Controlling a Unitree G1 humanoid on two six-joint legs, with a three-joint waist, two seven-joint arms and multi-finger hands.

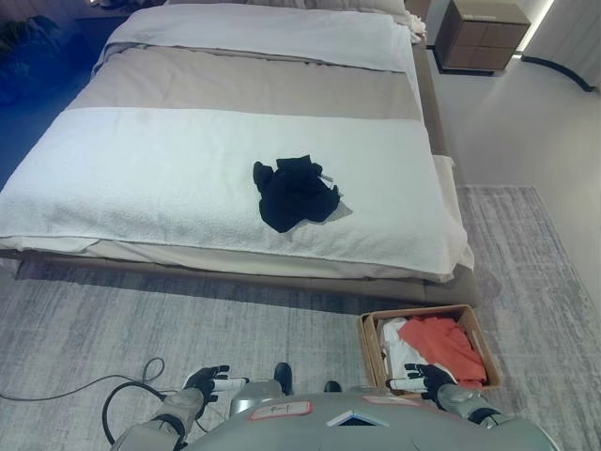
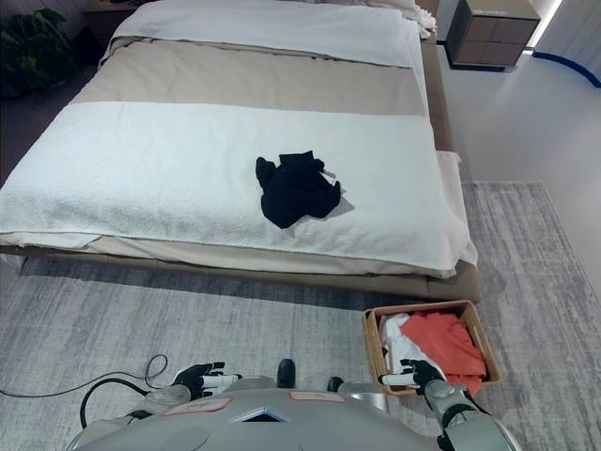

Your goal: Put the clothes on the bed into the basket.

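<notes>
A black garment [image 1: 295, 193] lies crumpled on the white blanket of the bed [image 1: 141, 160], right of the middle. A woven basket [image 1: 369, 349] stands on the rug at the lower right, below the bed's corner. It holds an orange-red cloth [image 1: 449, 346] and a white cloth [image 1: 398, 352]. My left hand [image 1: 207, 382] is low at the bottom left, over the rug, fingers relaxed and empty. My right hand [image 1: 425, 378] is at the basket's near edge, fingers relaxed, holding nothing. Both hands are far from the black garment.
The bed has a beige band [image 1: 244, 85] and a white duvet [image 1: 263, 33] further up. A brown nightstand [image 1: 484, 35] stands at the top right. A grey rug [image 1: 94, 319] covers the floor before the bed. A dark plant [image 2: 33, 47] is at the top left.
</notes>
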